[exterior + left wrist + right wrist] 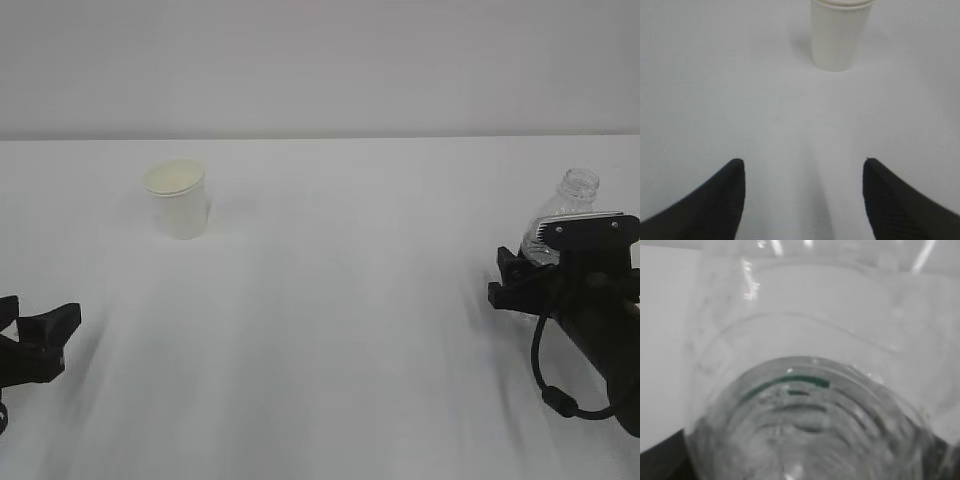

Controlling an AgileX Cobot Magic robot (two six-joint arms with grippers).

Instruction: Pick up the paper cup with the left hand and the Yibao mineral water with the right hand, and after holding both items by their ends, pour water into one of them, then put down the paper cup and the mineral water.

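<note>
Approach is judged to be the step in hand, since neither item is seen lifted. The paper cup [177, 198] stands upright on the white desk [340, 300], far and to the left, and in the left wrist view it is seen ahead, a little right of centre and well apart from the fingers [715, 200]. The left hand [35, 345] rests low at the near left with its fingers spread wide and empty. The Yibao mineral water [562, 222] stands at the right edge, capless, with the right hand [520, 285] pressed up against its lower body; the right wrist view is filled by the clear ribbed plastic [810, 420], so the bottle is taken to lie between widely parted fingers, though whether it is actually clamped cannot be told. For a good grasp, the cup should be centred between the left fingers and closed on gently so that its thin wall is not crushed, and the open bottle should be kept upright.
</note>
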